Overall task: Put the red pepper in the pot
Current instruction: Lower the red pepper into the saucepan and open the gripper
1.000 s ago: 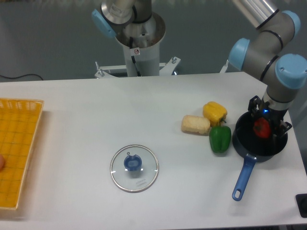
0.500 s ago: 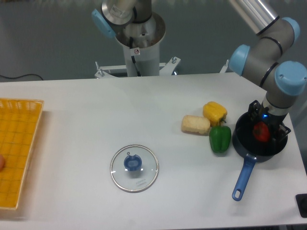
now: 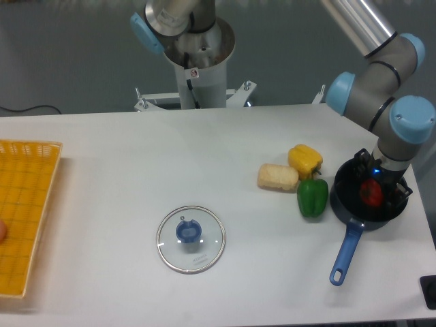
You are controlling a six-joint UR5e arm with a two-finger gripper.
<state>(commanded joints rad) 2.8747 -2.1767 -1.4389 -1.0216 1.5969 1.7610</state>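
Note:
The red pepper [image 3: 371, 193] sits low inside the dark pot [image 3: 343, 206] at the right side of the table. The pot's blue handle [image 3: 346, 252] points toward the front edge. My gripper [image 3: 379, 185] reaches down into the pot from above, with a dark finger on each side of the pepper, shut on it. The gripper body hides the far rim of the pot. I cannot tell whether the pepper rests on the pot's bottom.
A green pepper [image 3: 312, 197] stands right against the pot's left side, with a yellow pepper [image 3: 304, 160] and a pale food block [image 3: 278, 177] behind it. A glass lid [image 3: 191, 238] lies mid-table. A yellow basket [image 3: 24, 211] sits at the left edge.
My gripper has lowered the red pepper deeper into the pot over the last second. Nothing else on the table has moved.

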